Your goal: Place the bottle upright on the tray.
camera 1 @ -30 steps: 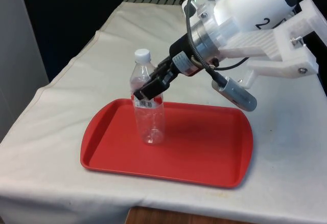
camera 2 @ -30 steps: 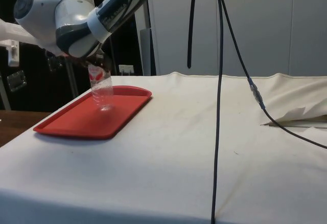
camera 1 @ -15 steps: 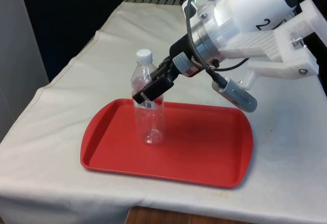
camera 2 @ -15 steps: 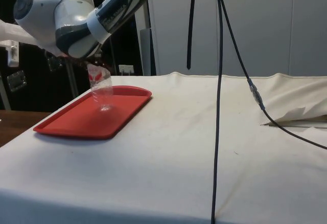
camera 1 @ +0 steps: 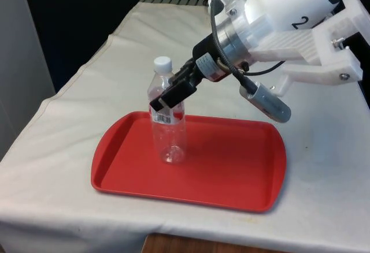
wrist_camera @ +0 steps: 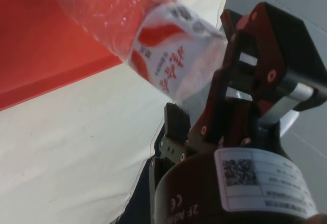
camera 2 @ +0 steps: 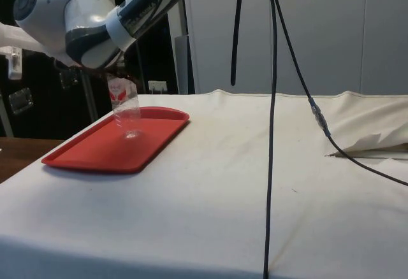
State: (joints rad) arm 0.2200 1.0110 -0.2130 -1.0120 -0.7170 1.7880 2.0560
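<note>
Nearest the front camera, a red tray [camera 1: 231,172] lies on the white-clothed tabletop [camera 1: 63,149]. Toward the front view's left of it stands a clear plastic bottle [camera 1: 167,131] with a white cap, its base on the tray floor and its body looking about upright. Beyond it, the black gripper [camera 1: 167,100] reaches down at a slant, jaws parted beside the labelled upper part of the bottle — no longer squeezing it, as far as can be judged. The step in hand looks like letting go: it probably calls for a clean upward lift of the open jaws, so nothing brushes the light, empty bottle. Whether a finger touches the label is hard to make out — the side view hides that behind the arm.
</note>
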